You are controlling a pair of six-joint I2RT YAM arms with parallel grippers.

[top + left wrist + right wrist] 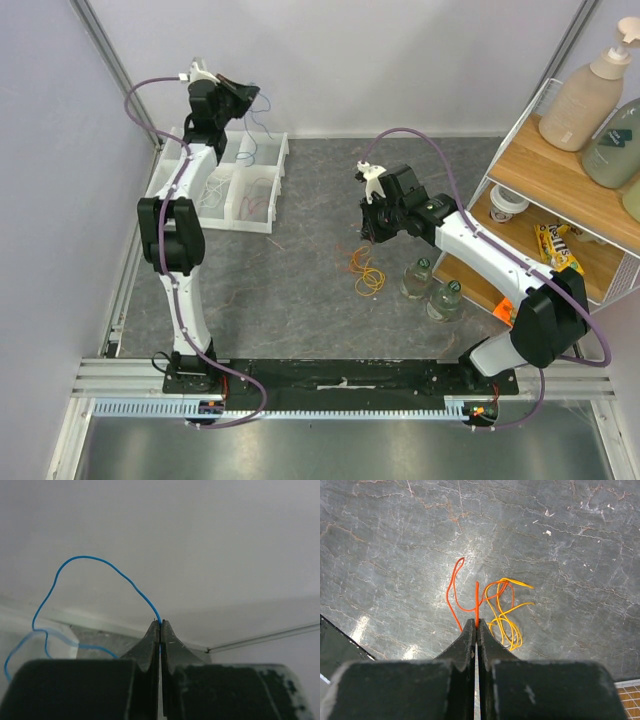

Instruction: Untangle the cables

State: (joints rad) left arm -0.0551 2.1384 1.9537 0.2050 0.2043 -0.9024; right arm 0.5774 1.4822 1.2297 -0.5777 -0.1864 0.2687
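My left gripper (243, 100) is raised over the white tray at the back left. It is shut on a thin blue cable (100, 560), whose loop arcs up from the closed tips (160, 623) and hangs down to the left. The blue cable also shows in the top view (258, 125). My right gripper (372, 228) hovers above the table's middle, shut (476, 623) on an orange cable (451, 596). That cable runs down to the table and crosses a yellow cable (507, 626) lying in a small heap (368, 277). Purple cable is visible along both arms.
A white compartment tray (275, 180) at the back left holds a few thin loops. Two clear bottles (417, 277) (445, 298) stand right of the heap. A wire shelf (560, 190) with bottles and snacks stands at the right edge.
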